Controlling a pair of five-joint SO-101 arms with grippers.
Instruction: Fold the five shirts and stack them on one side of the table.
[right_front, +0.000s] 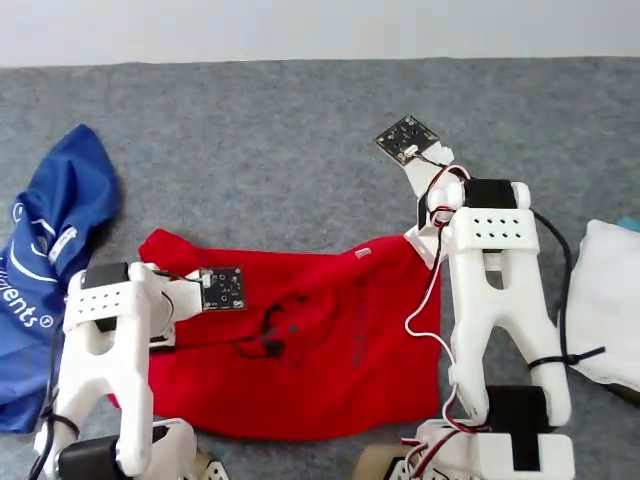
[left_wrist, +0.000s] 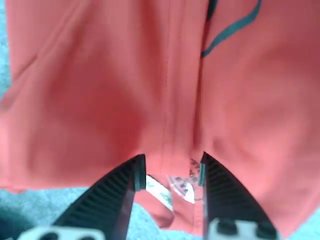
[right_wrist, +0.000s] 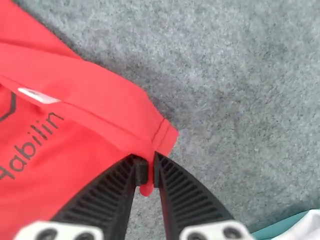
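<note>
A red shirt lay spread, rumpled, on the grey surface, toward 6 o'clock from the surface's middle in the high view, between the two arms. Dark lettering and a thin dark outline showed on its upper face.

The right claw was closed on the shirt's 2 o'clock corner. Its two ribbed black fingers pinched the hemmed tip of the cloth, and a small bit of red poked out below them. A small white tag sat on the fold of fabric near that corner.

The left claw was at the shirt's 9 o'clock edge. Its fingers stood apart with a bunched ridge of red fabric and a pale printed label between them. It looked open rather than clamped, though the close view left it unclear how firmly the fingers pressed the cloth.

A blue shirt lay crumpled at 9 o'clock, just beside the left arm and near the red shirt's edge. A white shirt lay at 3 o'clock at the surface's edge, beyond the right arm.
</note>
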